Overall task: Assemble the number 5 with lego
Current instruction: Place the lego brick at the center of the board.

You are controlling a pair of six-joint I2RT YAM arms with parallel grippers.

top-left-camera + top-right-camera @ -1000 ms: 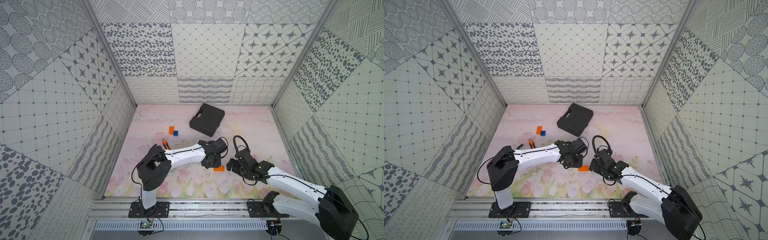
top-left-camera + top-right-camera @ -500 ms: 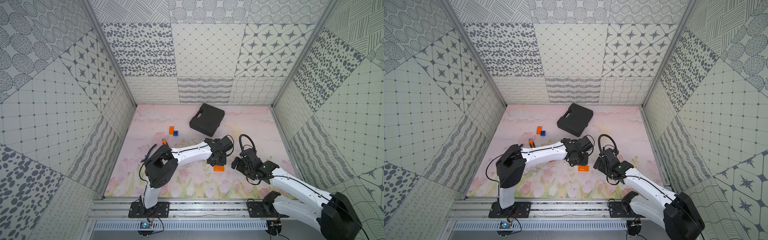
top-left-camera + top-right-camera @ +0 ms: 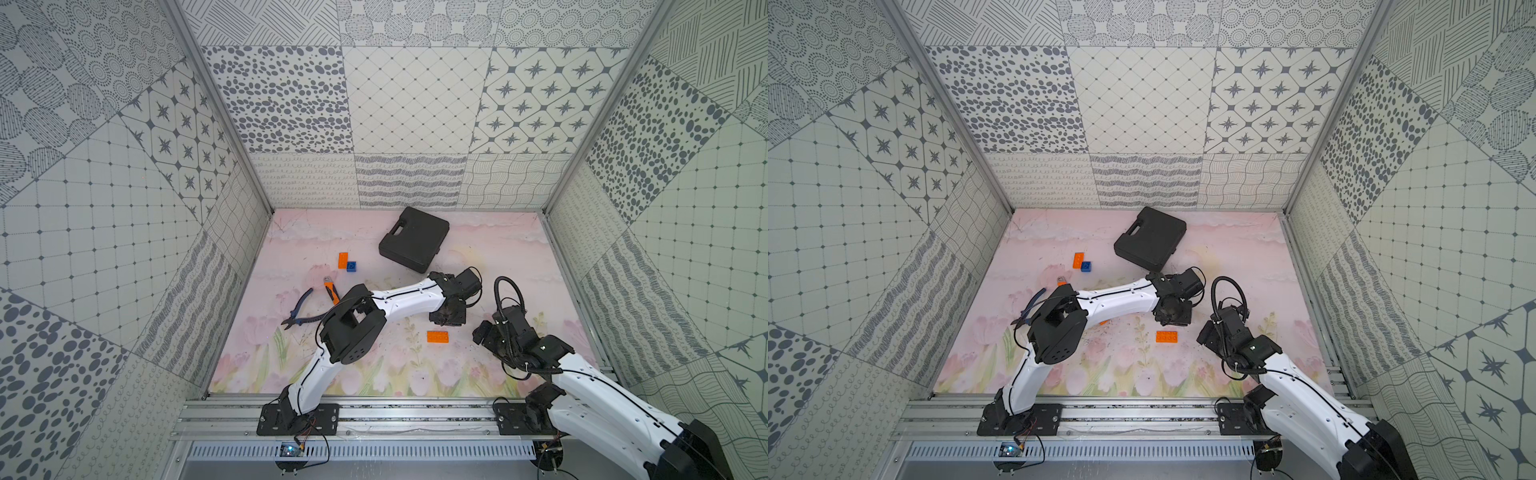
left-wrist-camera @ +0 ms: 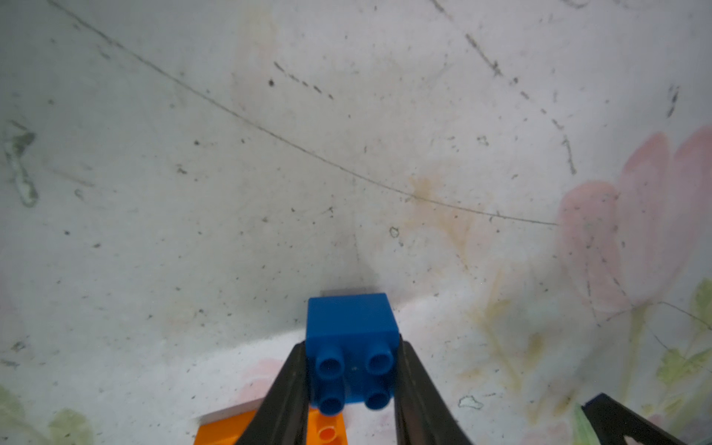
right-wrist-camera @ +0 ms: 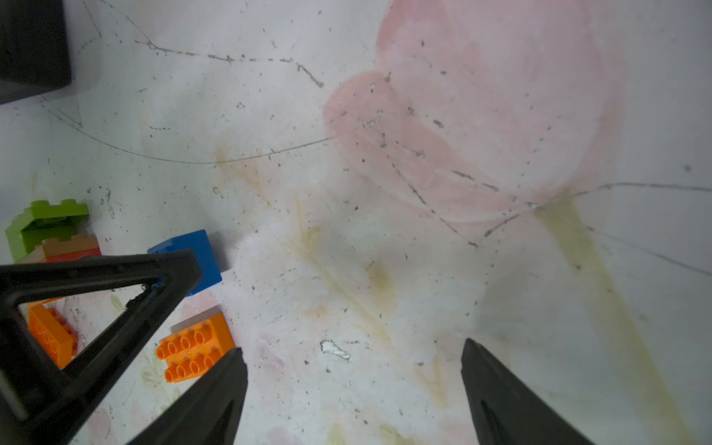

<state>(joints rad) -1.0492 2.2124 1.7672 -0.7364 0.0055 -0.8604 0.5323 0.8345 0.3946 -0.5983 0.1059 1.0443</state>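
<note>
We are seeing scuffed pink tulip-print worktop (image 3: 498, 257), patterned grey-white walls (image 3: 415, 104), left fingers (image 4: 287, 389) gripping square blue plastic brick (image 4: 352, 323), right fingers (image 5: 215, 397) gaping.

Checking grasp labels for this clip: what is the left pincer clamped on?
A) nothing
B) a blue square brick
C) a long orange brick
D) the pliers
B: in the left wrist view the left pincer is shut on a blue square brick, gripping it from both sides.
</note>
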